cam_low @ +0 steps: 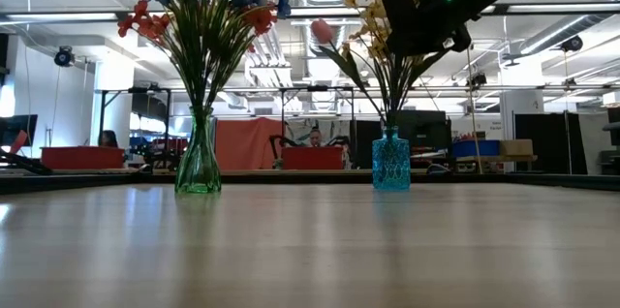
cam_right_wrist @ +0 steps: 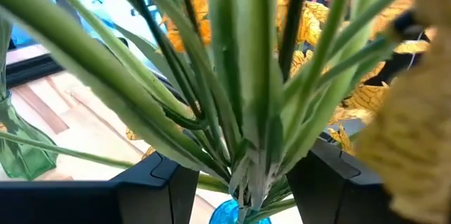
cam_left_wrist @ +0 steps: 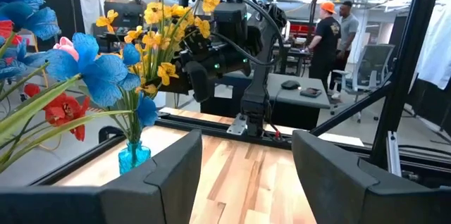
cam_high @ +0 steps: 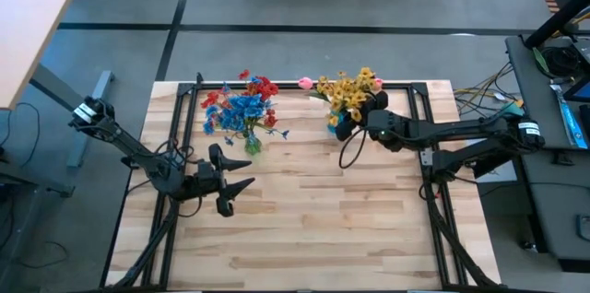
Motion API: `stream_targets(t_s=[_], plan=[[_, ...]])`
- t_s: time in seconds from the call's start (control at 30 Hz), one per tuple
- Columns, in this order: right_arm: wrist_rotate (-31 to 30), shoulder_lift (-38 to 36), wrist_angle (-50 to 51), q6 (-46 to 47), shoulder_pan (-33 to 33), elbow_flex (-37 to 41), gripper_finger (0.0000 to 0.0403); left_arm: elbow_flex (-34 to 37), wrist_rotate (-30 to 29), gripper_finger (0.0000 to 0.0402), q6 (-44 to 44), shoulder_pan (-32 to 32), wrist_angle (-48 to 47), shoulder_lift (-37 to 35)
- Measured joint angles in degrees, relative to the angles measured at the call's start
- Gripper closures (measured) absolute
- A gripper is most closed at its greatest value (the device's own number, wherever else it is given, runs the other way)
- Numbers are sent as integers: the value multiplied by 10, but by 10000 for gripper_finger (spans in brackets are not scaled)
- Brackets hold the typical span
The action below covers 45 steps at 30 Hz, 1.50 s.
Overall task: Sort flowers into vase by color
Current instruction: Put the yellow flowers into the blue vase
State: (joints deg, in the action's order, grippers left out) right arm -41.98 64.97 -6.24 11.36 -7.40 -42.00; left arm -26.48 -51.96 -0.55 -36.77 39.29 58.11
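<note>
Right gripper [cam_right_wrist: 243, 175] part open around yellow stems [cam_right_wrist: 254, 97] above blue vase [cam_low: 391, 165]. Left gripper [cam_high: 241, 173] half open, moving, near green vase [cam_low: 199, 161].

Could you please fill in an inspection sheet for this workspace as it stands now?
Surface: wooden table, bare planks in front.
Job's things: green vase holds the red and blue flowers; blue vase holds the yellow flowers and pink buds. No loose stems seen.
Clutter: nothing seen on the table.
Grippers: right gripper sits around the stems above the blue vase, jaws apart; left gripper moves in front of the green vase, jaws open, empty.
Cables: bundle off the table's right edge.
Surroundings: two people standing in the room behind; a side desk to the left.
</note>
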Motion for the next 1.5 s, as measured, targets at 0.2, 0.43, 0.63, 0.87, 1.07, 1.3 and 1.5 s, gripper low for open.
stream_targets(t_s=[0.2,0.43,0.63,0.87,1.07,1.3,1.5], plan=[[7,0,1,-14,0,0,229,-1,85,196,-2,6,16,49],[21,0,0,-44,0,0,240,-100,60,196,31,17,32,233],[20,0,0,-49,0,0,240,-228,-86,201,72,32,121,475],[20,0,0,-50,0,0,242,-428,-254,233,162,28,163,676],[20,0,1,-60,0,0,246,-567,-363,254,98,56,172,814],[20,0,9,-59,0,0,249,-628,-323,253,52,91,197,864],[20,0,27,-58,0,0,255,-605,-223,252,-8,134,226,867]])
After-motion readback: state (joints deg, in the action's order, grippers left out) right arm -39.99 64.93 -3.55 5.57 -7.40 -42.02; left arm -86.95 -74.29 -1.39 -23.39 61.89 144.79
